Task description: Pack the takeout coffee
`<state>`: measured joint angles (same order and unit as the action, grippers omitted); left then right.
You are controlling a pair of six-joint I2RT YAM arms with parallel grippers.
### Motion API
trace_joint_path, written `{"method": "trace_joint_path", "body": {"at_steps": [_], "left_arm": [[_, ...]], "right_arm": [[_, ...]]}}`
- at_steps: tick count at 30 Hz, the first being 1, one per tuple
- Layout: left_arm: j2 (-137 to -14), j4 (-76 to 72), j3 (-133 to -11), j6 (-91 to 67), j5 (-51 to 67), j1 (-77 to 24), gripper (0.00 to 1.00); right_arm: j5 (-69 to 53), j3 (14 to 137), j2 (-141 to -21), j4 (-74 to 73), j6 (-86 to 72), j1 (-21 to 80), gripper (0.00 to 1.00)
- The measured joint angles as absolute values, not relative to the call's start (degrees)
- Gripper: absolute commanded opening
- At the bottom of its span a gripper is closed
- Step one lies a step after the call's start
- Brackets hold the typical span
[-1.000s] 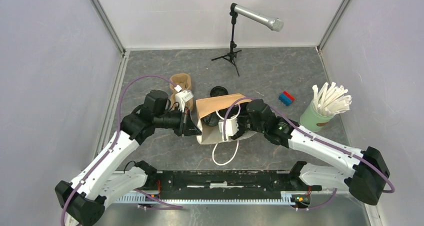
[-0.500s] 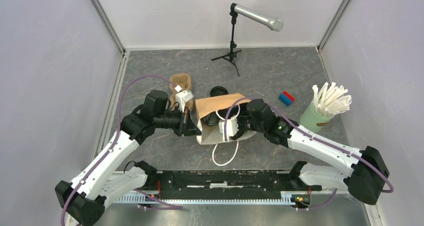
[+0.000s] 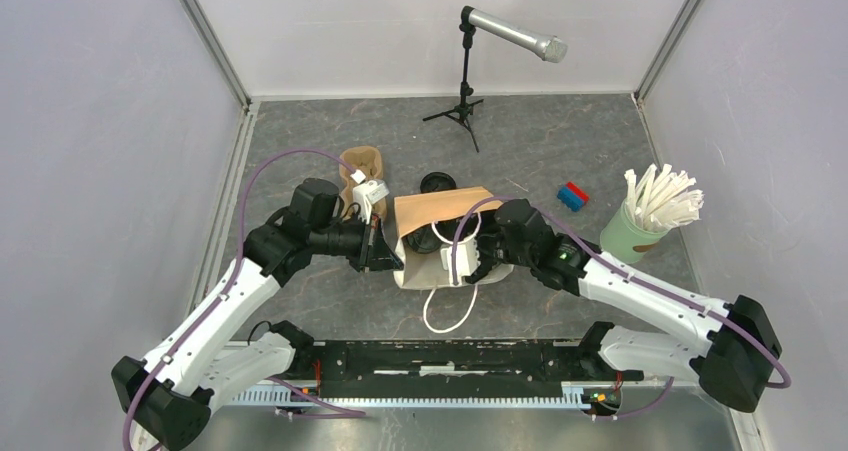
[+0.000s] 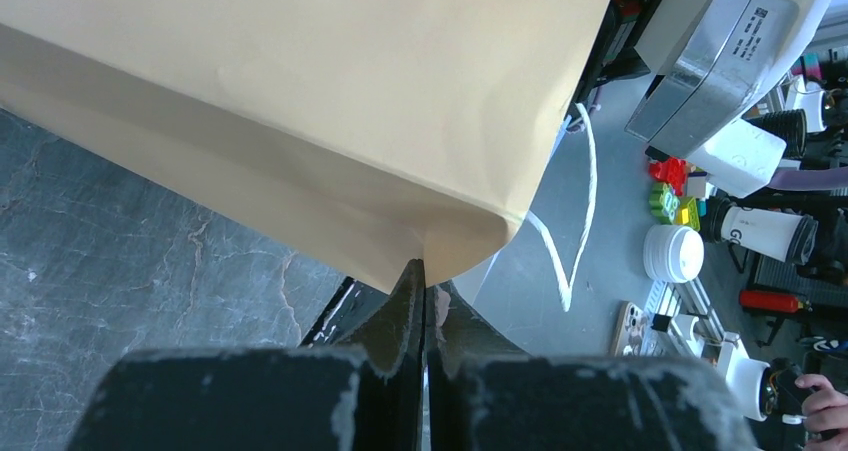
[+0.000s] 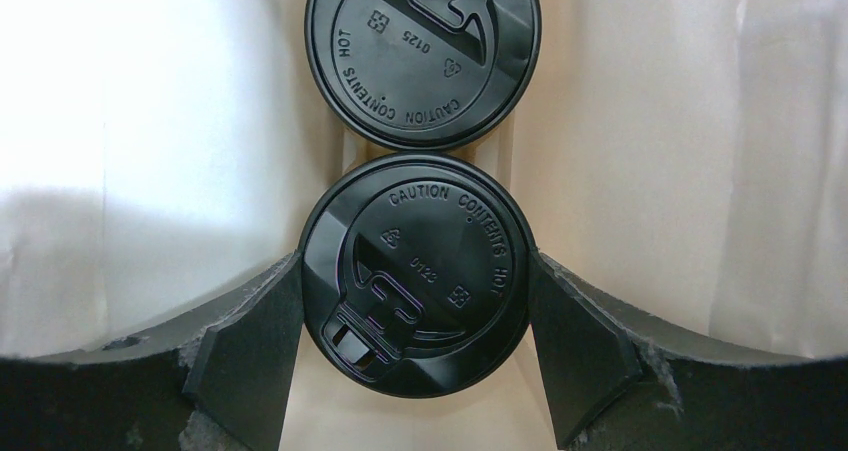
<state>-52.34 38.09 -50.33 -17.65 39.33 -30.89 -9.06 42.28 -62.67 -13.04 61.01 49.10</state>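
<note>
A brown paper bag [image 3: 440,211] with white rope handles stands open in the middle of the table. My left gripper [image 3: 385,254] is shut on the bag's left rim, and the left wrist view shows the tan paper [image 4: 300,101] pinched between the fingertips [image 4: 425,271]. My right gripper [image 5: 415,261] reaches down inside the bag. Its fingers [image 5: 255,341] press on both sides of the black lid of a takeout coffee cup [image 5: 415,301]. A second lidded cup [image 5: 422,51] stands just beyond it in the bag. Both cup bodies are hidden under their lids.
Another black lid [image 3: 437,182] shows behind the bag. A brown cardboard carrier [image 3: 362,163] lies beyond the left gripper. At the right are a green cup of white straws [image 3: 630,233] and a red and blue brick [image 3: 572,196]. A microphone stand [image 3: 465,101] is at the back.
The right wrist has shifted very slightly toward the near edge inside the bag. The left arm and the bag have stayed put.
</note>
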Motion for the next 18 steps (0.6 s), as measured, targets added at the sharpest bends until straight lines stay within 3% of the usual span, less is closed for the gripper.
{"method": "trace_joint_path", "body": {"at_steps": [18], "left_arm": [[-52.71, 39.22, -50.65, -16.99, 39.07, -30.89, 0.02]], "right_arm": [[-9.39, 42.28, -65.06, -12.75, 62.92, 49.1, 0.57]]}}
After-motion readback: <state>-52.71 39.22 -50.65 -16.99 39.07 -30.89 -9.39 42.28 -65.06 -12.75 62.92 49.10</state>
